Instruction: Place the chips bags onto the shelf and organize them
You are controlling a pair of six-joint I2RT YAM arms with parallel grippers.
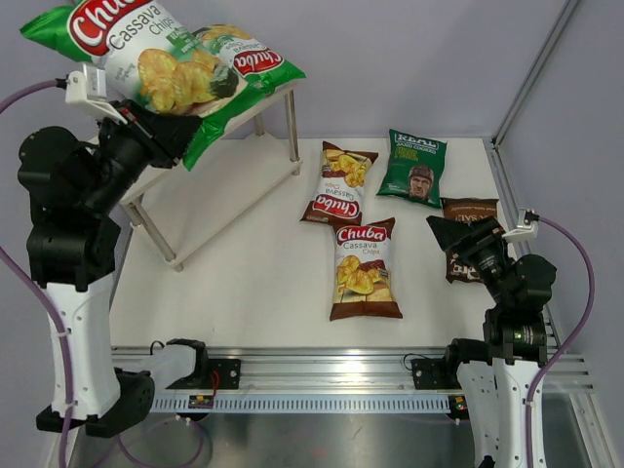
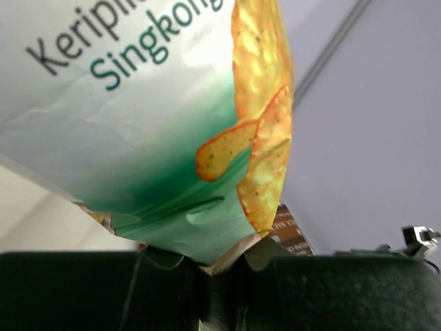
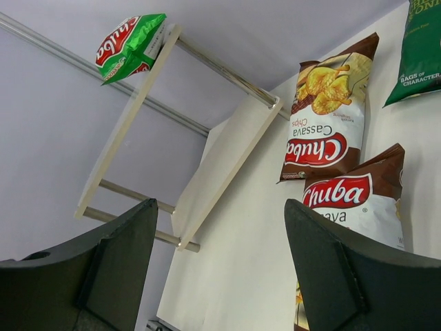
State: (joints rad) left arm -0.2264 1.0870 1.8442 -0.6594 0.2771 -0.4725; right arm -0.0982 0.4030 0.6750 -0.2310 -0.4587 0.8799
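Chips bag, green-white (image 1: 136,58), pinched by an edge seam in left claw (image 2: 207,265), raised over shelf (image 1: 224,185) top board, next to its twin (image 1: 255,63) — placing step in hand. Next move, likely: lower flat beside twin, then let go. Right claw (image 3: 220,227) spread wide, empty, near Kettle bag (image 1: 473,208); remaining bags (image 1: 364,268) flat on surface (image 1: 244,283).

At upper left stands a pale wooden two-tier shelf (image 1: 234,175). One green-white glossy chips bag (image 1: 249,63) lies on top, and a second green-white bag (image 1: 146,58) overlaps its left. In the centre lie two brown chips bags (image 1: 366,268). At right, a dark green bag (image 1: 414,166) is above a dark brown bag (image 1: 468,210).
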